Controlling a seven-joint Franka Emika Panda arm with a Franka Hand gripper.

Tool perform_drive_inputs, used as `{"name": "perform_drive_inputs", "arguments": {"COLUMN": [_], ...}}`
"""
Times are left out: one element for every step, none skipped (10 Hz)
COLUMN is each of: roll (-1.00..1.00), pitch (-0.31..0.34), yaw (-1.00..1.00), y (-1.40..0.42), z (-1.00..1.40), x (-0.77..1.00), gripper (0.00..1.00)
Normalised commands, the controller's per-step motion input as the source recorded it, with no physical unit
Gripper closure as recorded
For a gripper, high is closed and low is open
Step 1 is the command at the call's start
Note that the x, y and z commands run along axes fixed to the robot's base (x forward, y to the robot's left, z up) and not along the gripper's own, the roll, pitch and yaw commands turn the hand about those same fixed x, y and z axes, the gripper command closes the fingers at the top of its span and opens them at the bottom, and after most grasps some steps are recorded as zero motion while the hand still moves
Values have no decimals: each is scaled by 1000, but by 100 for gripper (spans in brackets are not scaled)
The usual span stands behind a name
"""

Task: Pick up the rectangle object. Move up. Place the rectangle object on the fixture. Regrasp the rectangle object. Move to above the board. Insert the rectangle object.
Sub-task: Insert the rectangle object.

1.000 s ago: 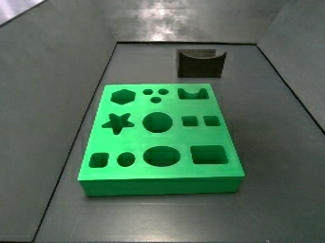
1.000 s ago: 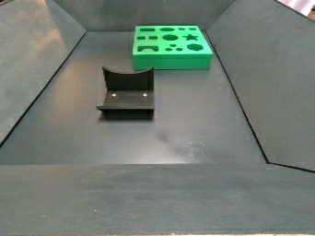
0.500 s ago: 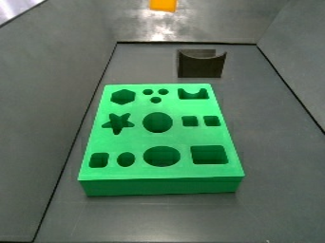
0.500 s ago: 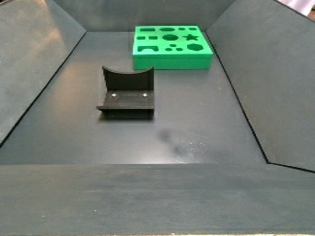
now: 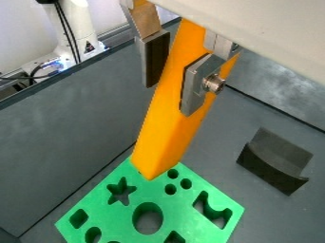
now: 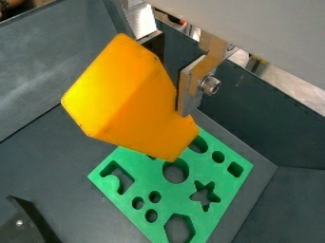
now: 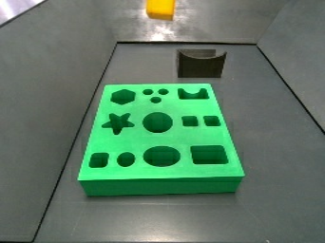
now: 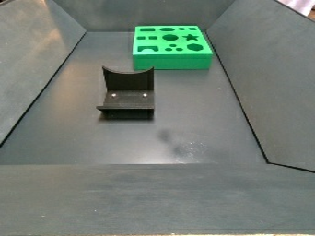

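Observation:
My gripper (image 5: 178, 66) is shut on the rectangle object (image 5: 165, 123), a smooth orange-yellow block hanging tilted between the silver fingers (image 5: 197, 84). In both wrist views it hangs high above the board (image 5: 95, 204), a bright green slab with star, hexagon, round and square holes. The block (image 6: 127, 95) fills much of a wrist view, with the gripper (image 6: 172, 62) behind it and the board (image 6: 143, 169) below. Only the block's lower end (image 7: 162, 9) shows in a side view, above and beyond the fixture (image 7: 200, 63) and board (image 7: 165, 186). The gripper itself is out of both side views.
The dark notched fixture (image 8: 125, 92) stands on the grey floor apart from the board (image 8: 172, 63) and also shows in a wrist view (image 5: 277, 157). Sloping grey walls (image 8: 37, 83) enclose the floor on all sides.
The orange block was out of the side view a second ago. Its lower end then appeared at the top edge and has come down a little further now. Board and fixture have not moved.

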Motion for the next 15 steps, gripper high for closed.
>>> {"name": "perform_drive_inputs", "arguments": {"roll": [-34,-30,-40,0,0,0,0,0,0,0,0,0,0,0,0], "pitch": [-9,0,-17,-54,-7,0,0,0,0,0,0,0,0,0,0], "yaw": [0,0,0,-463,-1000,-1000,-1000,-1000,-1000,-1000,-1000,-1000,-1000,-1000,-1000], "y": [0,0,0,-189,0,0,0,0,0,0,0,0,0,0,0], "z": [-20,-23,-23,-71,-100,-111,-114,-114,-111,-114,-117,-117,-129,-131,-131], "x": [0,11,0,140,0,0,0,0,0,0,0,0,0,0,0], "gripper": [100,100,100,100,100,100,100,100,100,100,100,100,100,100,100]}}
